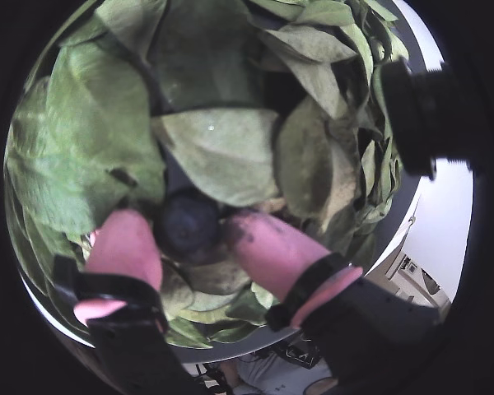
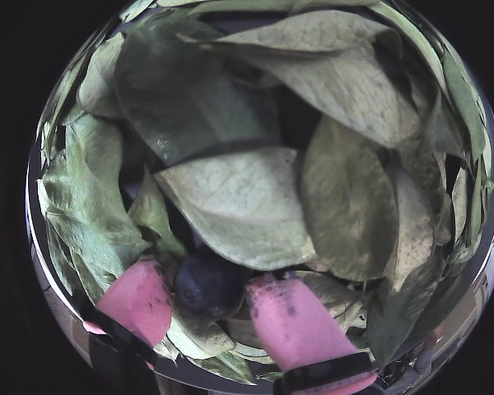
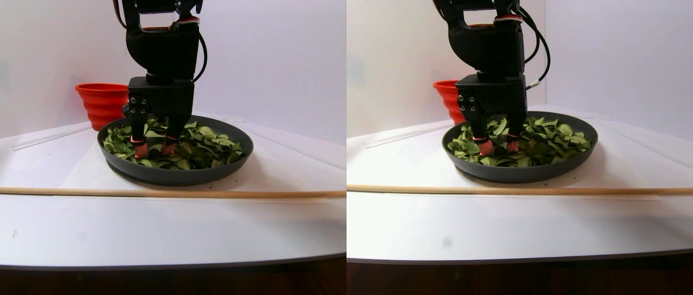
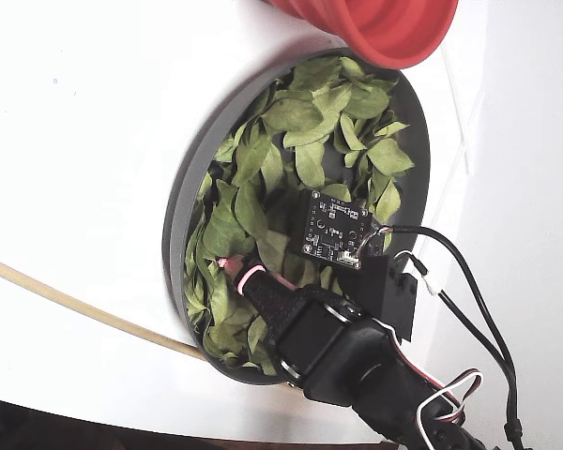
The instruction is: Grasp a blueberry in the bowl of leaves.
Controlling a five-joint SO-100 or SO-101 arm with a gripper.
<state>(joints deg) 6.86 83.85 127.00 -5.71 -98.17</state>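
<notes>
Pink-tipped jaws [image 2: 214, 311] sit slightly apart around the blueberry [image 2: 207, 283] among leaves [image 2: 239, 206]; closing could squash it or pinch a leaf instead.

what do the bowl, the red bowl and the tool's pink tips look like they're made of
Bowl: probably plastic or coated metal, dark grey and matte, with only a soft sheen at the rim. Red bowl: likely silicone or soft plastic, going by its stepped, collapsible-looking ribs. Tool fingertips: seemingly soft rubber or silicone, matte pink, smudged dark.
</notes>
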